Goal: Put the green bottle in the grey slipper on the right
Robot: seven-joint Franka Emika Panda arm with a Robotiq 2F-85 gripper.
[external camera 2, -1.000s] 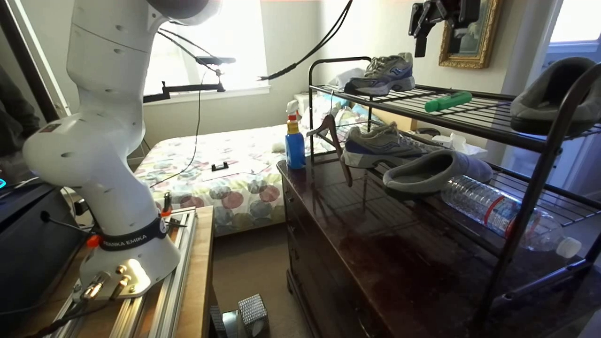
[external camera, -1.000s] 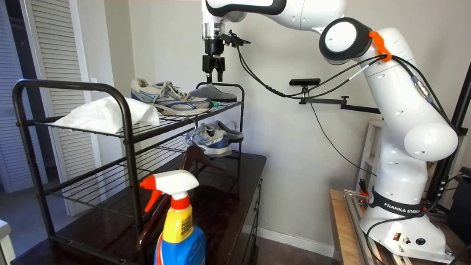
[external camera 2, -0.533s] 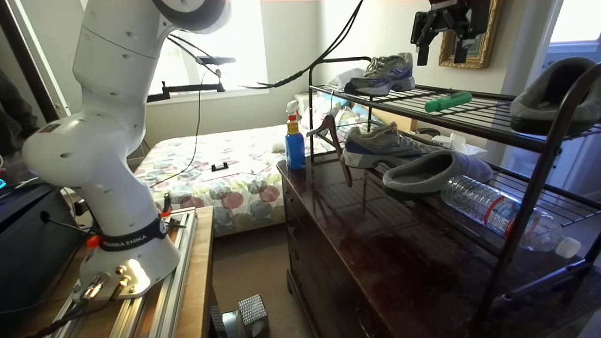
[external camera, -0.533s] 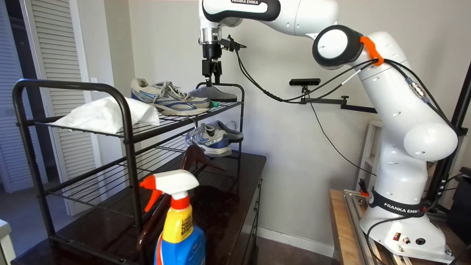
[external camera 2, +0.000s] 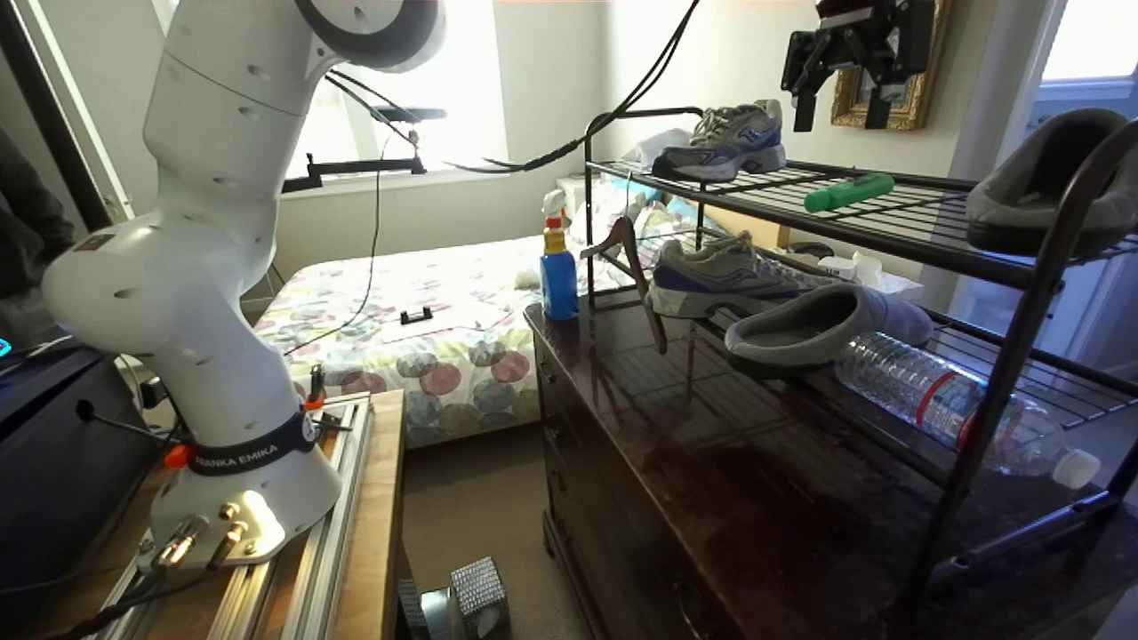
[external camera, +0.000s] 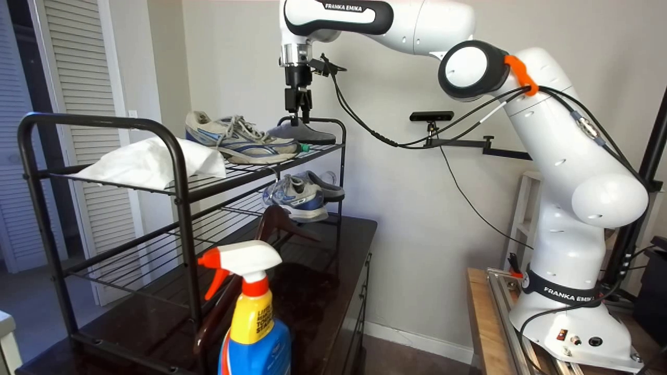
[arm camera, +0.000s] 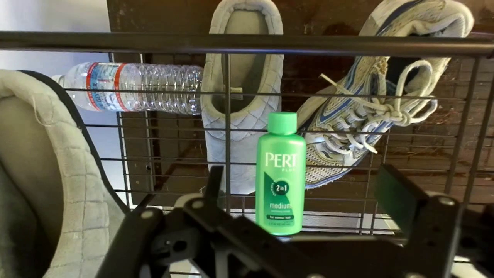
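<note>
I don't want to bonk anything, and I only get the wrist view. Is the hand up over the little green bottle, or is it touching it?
Observer: Not touching. In an exterior view the hand hangs above the green bottle, with a gap between them.
Operator: Phew! Is there anything on that top shelf that I can't see?
Observer: Yes, in both exterior views a running shoe stands on it.
Operator: And what about the dark dresser underneath?
Observer: In an exterior view, a blue spray bottle stands upright at one end of it.
</note>
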